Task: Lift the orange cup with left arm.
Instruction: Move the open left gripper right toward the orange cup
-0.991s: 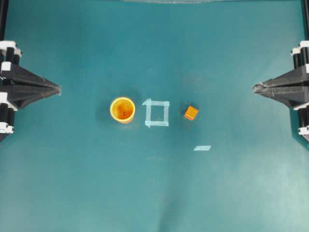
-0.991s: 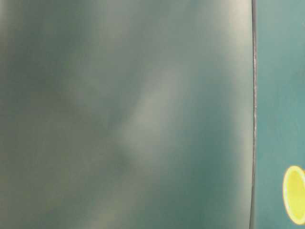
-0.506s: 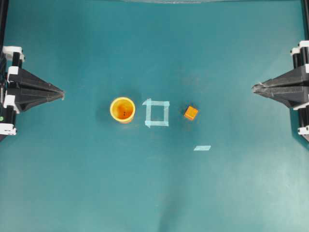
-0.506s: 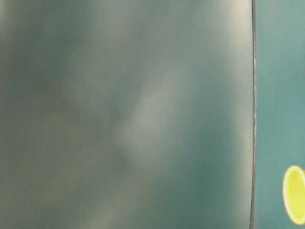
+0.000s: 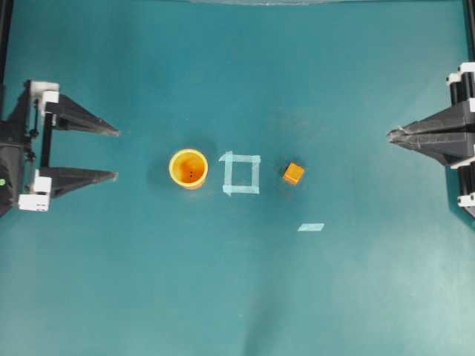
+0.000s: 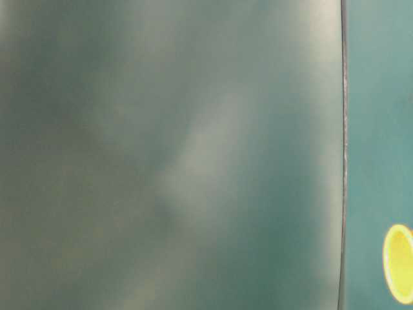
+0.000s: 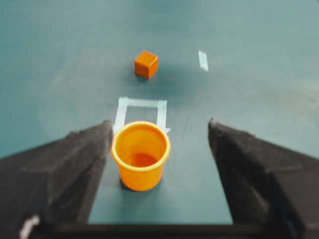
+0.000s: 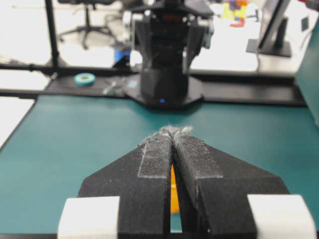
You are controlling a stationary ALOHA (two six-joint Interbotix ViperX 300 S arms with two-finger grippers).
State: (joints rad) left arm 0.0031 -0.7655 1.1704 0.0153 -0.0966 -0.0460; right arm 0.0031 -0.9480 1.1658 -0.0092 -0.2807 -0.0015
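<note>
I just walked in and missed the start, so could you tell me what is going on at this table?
The left gripper is open and lined up with the orange cup, not touching it. The cup stands upright on the table, unlifted, beside a tape square, with an orange cube beyond. The right gripper sits shut at the far side, holding nothing.

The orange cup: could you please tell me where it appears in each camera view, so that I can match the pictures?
Overhead: orange cup left of centre, beside the tape square.
Table-level: only a yellow rim sliver at the lower right edge.
Left wrist: lower centre, between the open fingers.
Right wrist: an orange sliver behind the shut fingers.
Shared landmark: the tape square.
</note>
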